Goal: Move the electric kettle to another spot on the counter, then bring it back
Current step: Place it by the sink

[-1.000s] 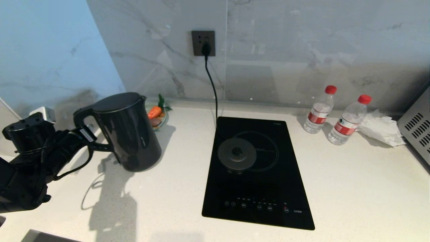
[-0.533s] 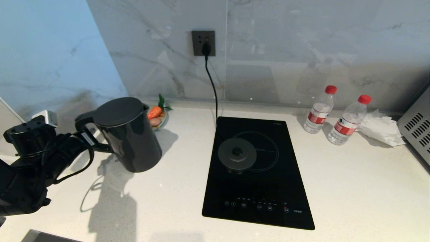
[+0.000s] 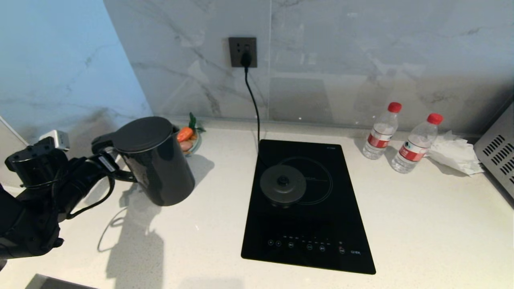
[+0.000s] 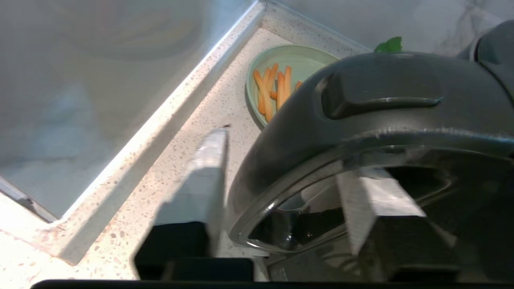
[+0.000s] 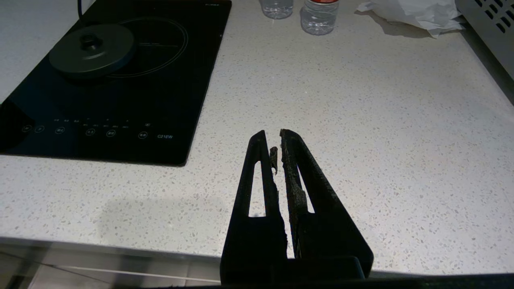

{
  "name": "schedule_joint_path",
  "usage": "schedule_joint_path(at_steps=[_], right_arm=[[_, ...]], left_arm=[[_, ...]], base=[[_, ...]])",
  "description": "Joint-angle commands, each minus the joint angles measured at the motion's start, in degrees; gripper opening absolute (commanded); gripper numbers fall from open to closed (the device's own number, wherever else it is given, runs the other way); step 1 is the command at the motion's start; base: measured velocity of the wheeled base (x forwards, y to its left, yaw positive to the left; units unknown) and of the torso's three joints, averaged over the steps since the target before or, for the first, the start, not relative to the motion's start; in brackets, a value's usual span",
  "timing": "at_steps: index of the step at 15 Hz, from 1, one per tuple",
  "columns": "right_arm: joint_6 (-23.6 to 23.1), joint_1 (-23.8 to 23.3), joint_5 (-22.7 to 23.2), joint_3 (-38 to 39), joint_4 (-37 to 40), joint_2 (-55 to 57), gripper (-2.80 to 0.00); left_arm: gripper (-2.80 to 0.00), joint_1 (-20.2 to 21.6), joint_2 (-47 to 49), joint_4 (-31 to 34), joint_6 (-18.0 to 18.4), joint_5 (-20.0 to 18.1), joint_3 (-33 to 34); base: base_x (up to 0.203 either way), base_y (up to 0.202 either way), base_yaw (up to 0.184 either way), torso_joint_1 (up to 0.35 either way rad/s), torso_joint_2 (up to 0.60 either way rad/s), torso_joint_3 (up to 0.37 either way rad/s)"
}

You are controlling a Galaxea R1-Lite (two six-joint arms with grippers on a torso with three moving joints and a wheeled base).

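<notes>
At the far left of the bench [image 3: 421, 224], the kettle [image 3: 158, 168] stands near a carrot dish [image 4: 299, 64]. The left tool [image 4: 281, 188] straddles its handle, loosened; it should withdraw straight, without tipping it.

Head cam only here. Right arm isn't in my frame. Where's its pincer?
Observer: The right pincer is shut and holds nothing. It hangs over the counter near the front edge, beside the cooktop.
Operator: The kettle blocks the dish behind it. What's in there?
Observer: The left wrist view shows carrot sticks lying in the green dish, just past the electric kettle.
Operator: Is the left pincer on the handle?
Observer: The kettle's handle sits inside the left pincer. It is not clamped.
</notes>
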Motion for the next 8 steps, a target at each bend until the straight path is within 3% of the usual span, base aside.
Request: schedule_joint_path(at_steps=[1, 8], right_arm=[[0.0, 0.0, 0.0, 0.0, 0.0, 0.0, -2.80], [0.0, 0.0, 0.0, 0.0, 0.0, 0.0, -2.80]], left_arm=[[0.00, 0.2, 0.3, -0.2, 0.1, 0.1, -0.2], [0.00, 3.3, 2.3, -1.7, 0.0, -1.3, 3.7]], base=[[0.000, 0.000, 0.000, 0.000, 0.00, 0.000], [0.000, 0.000, 0.000, 0.000, 0.00, 0.000]])
